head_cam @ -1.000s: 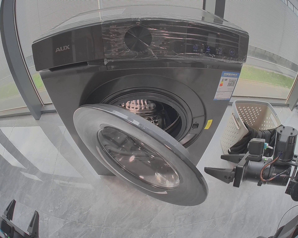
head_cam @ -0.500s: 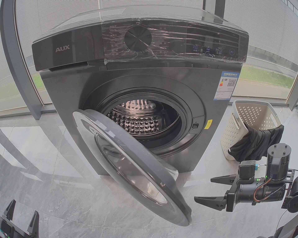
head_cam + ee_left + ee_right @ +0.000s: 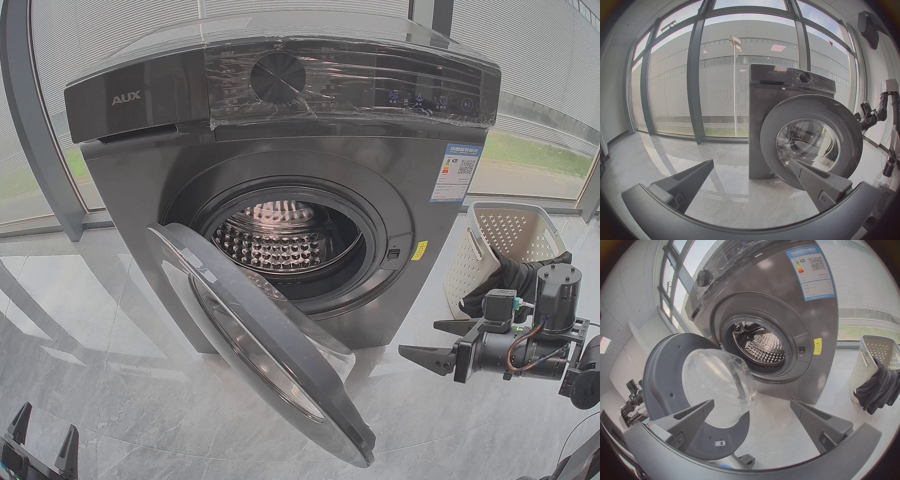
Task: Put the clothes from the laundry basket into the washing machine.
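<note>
Nearest, the left claw (image 3: 49, 417) sat low, spread and empty. The open door (image 3: 269, 337) jutted toward the robot; a trailing garment could probably snag on it. The right claw (image 3: 420, 337) hung spread and empty beside the laundry basket (image 3: 475, 250), with dark clothes (image 3: 509, 275) draped over its rim. Behind, the washing machine (image 3: 144, 181) carried a blue-topped sticker (image 3: 456, 172) and a yellow tag (image 3: 419, 250).

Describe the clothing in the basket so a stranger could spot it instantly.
Start at the big grey washing machine with its door open. On the floor to its right stands a cream perforated laundry basket. The black cloth draped over its rim is the only dark, soft thing there.
</note>
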You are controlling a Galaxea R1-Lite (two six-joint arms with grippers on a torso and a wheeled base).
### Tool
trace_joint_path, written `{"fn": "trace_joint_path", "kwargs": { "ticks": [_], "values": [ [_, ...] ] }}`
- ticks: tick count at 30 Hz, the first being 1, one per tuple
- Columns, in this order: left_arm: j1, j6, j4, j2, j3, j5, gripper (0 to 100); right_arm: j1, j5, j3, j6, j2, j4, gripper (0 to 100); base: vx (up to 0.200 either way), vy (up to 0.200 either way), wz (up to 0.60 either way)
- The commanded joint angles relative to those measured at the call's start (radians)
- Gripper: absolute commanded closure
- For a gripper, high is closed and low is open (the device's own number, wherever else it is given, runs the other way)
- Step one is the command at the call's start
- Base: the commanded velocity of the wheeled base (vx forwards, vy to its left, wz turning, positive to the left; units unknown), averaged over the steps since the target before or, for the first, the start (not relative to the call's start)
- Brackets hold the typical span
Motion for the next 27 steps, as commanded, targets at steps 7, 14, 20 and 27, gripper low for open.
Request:
{"fn": "trace_joint_path", "kwargs": {
  "ticks": [7,14,20,27],
  "values": [
    [0.000,0.000,0.000,-0.018,0.016,0.000,0,0.000,-0.080,-0.042,0.014,0.284,-0.237,0,0.000,0.000,0.00],
    [0.000,-0.002,0.000,-0.018,0.016,0.000,0,0.101,-0.085,-0.044,0.016,0.360,-0.280,0,0.000,0.000,0.00],
    [0.000,0.000,0.000,-0.018,0.016,0.000,0,0.193,-0.088,-0.027,0.020,0.362,-0.282,0,0.000,0.000,0.00],
    [0.000,0.000,0.000,-0.018,0.016,0.000,0,0.285,-0.085,0.048,0.071,0.310,-0.326,0,0.000,0.000,0.00]
  ]
}}
